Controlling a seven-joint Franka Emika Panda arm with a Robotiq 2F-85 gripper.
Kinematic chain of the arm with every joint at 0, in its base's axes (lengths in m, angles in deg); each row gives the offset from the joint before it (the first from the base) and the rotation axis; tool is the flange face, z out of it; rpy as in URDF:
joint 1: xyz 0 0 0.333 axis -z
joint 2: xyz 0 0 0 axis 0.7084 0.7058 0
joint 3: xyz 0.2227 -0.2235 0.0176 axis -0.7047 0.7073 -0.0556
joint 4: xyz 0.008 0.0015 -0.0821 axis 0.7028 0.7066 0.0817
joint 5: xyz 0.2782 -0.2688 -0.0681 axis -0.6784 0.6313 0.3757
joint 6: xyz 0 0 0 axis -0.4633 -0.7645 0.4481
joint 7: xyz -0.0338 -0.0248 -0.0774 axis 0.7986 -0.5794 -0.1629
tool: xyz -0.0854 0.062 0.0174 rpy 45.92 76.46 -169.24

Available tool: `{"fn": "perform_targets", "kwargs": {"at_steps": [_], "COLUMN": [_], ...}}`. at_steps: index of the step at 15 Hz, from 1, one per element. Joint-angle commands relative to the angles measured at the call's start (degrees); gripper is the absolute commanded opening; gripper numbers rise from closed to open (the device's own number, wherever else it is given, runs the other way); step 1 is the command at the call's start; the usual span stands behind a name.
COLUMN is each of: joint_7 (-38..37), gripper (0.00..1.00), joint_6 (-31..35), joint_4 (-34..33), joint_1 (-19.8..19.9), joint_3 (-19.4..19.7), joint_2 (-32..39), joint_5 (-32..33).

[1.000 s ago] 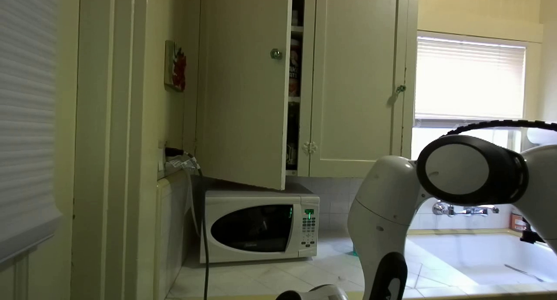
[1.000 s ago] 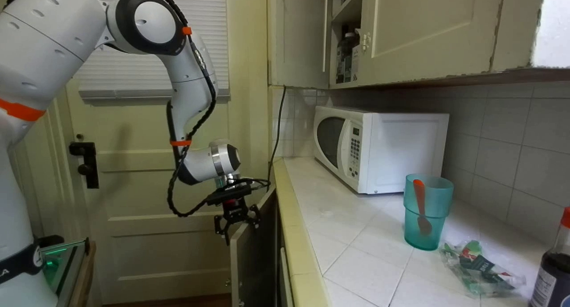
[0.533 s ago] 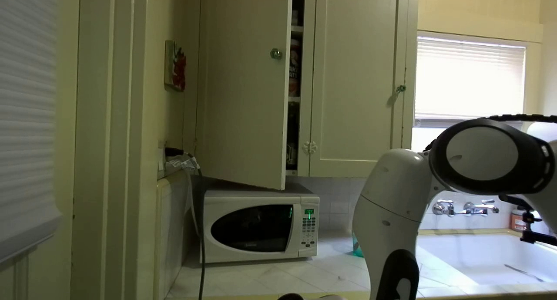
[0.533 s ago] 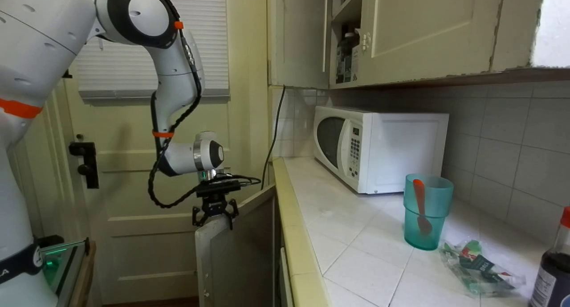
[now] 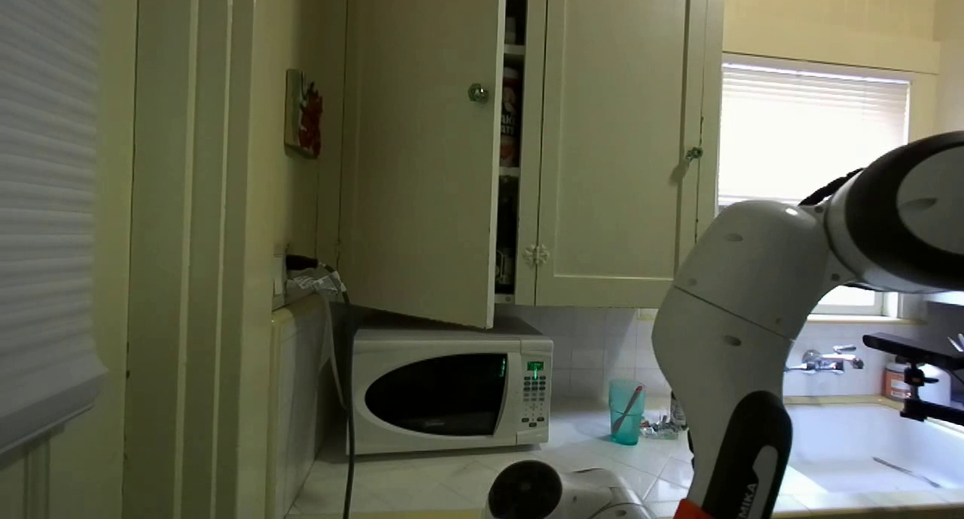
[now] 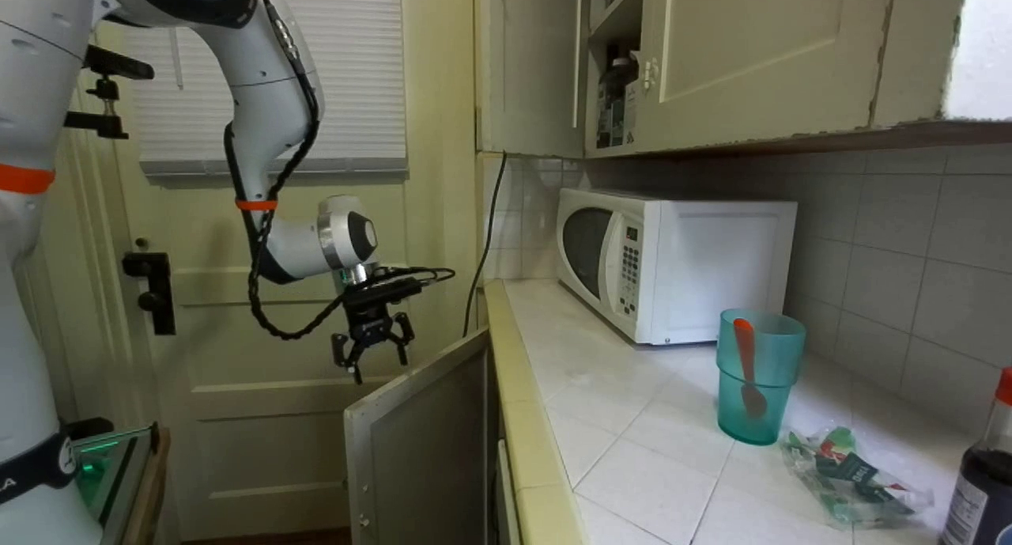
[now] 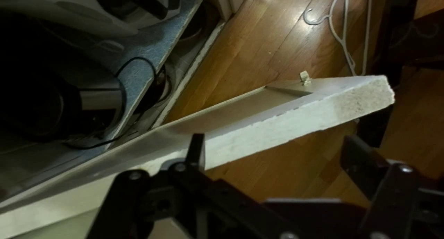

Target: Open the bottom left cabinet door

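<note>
The bottom cabinet door (image 6: 431, 442) stands swung out from under the counter in an exterior view. The wrist view shows its pale top edge (image 7: 295, 124) and its recessed inner face. My gripper (image 6: 381, 369) hangs above the door's free top corner, apart from it. In the wrist view my gripper (image 7: 274, 143) has its fingers wide apart with nothing between them, and one finger overlaps the door edge in the picture. The lower door and gripper are out of view in the exterior view facing the microwave.
Yellow counter edge (image 6: 526, 418) runs beside the door. A microwave (image 6: 680, 268), teal cup (image 6: 759, 403) and plastic packet (image 6: 858, 478) are on the counter. An upper cabinet door (image 5: 422, 165) is ajar. A blue shelf (image 7: 149, 62) with appliances and a hanger (image 7: 341, 34) on wooden floor show below.
The bottom door swung farther out from the counter with my gripper at its top edge. Since then the gripper has risen off the door, and the door has stayed about the same.
</note>
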Motion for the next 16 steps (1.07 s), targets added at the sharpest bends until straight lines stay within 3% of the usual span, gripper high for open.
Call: {"fn": "perform_targets", "kwargs": {"at_steps": [1, 3, 9, 10, 12, 16], "joint_7": [5.2, 9.59, 27.26, 29.71, 32.98, 27.51], "gripper": [1.0, 1.0, 1.0, 1.0, 1.0, 1.0], "joint_6": [7.51, 8.32, -1.91, -3.33, -6.62, -7.66], "joint_4": [8.42, 10.15, 8.71, 7.65, 5.49, 0.57], "joint_1": [0.44, 2.74, 7.13, 5.17, 5.03, 2.69], "joint_3": [0.65, -0.22, 2.96, 6.24, 7.98, 10.58], "joint_2": [-12.13, -14.75, -12.86, -11.55, -9.79, -3.97], "joint_5": [0.83, -3.07, -16.46, -16.85, -16.11, -9.39]}}
